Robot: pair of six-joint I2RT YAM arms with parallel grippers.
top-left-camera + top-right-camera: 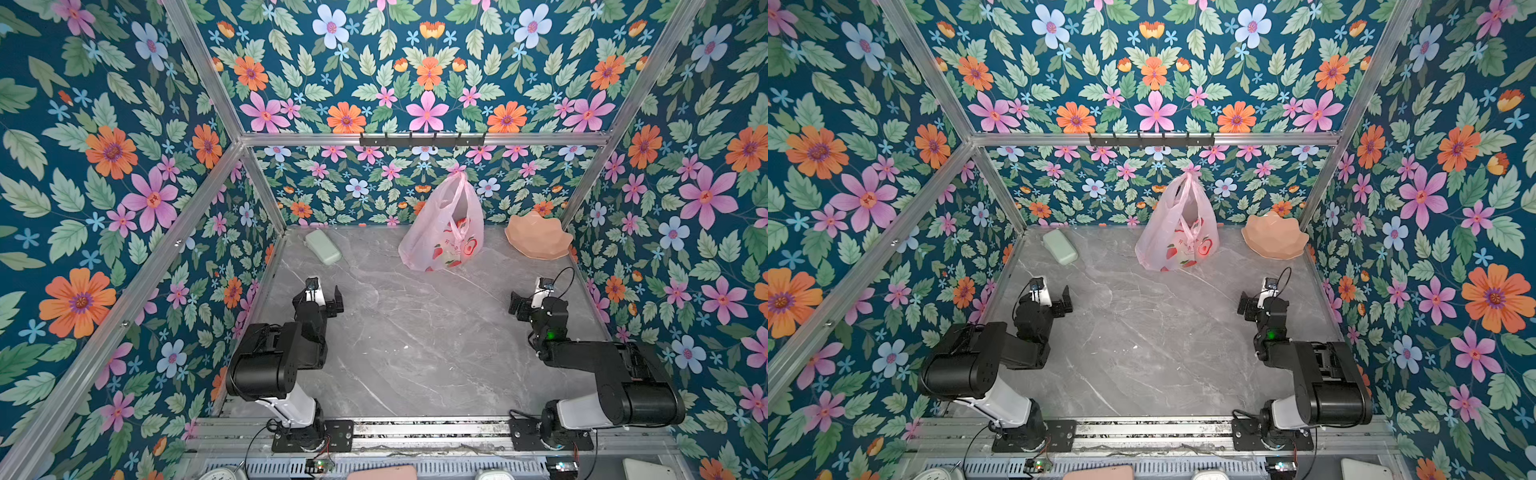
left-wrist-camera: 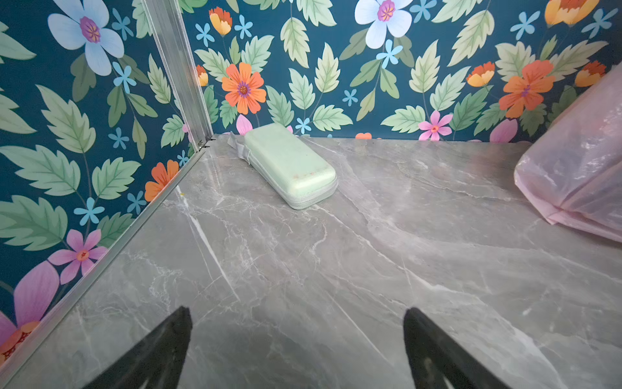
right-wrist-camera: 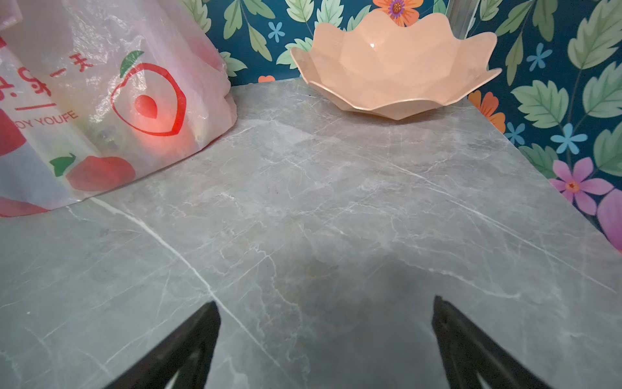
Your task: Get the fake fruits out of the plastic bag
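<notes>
The pink translucent plastic bag (image 1: 442, 232) (image 1: 1177, 237) hangs by its handles from a hook on the back wall, with its bottom on the grey marble table (image 1: 415, 340). Red fruit prints cover its front (image 3: 101, 101). One side of the bag shows in the left wrist view (image 2: 579, 161). The fake fruits are hidden inside; only dim dark and red shapes show through the film. My left gripper (image 1: 326, 297) (image 1: 1059, 301) (image 2: 297, 310) is open and empty, low over the table's left side. My right gripper (image 1: 525, 305) (image 1: 1252, 305) (image 3: 325, 300) is open and empty on the right. Both are well short of the bag.
A pale green zipped case (image 1: 323, 246) (image 2: 289, 165) lies at the back left. A peach wavy-rimmed bowl (image 1: 538, 237) (image 3: 393, 67) leans in the back right corner. A black hook rail (image 1: 422, 139) runs above the bag. Floral walls close in on three sides.
</notes>
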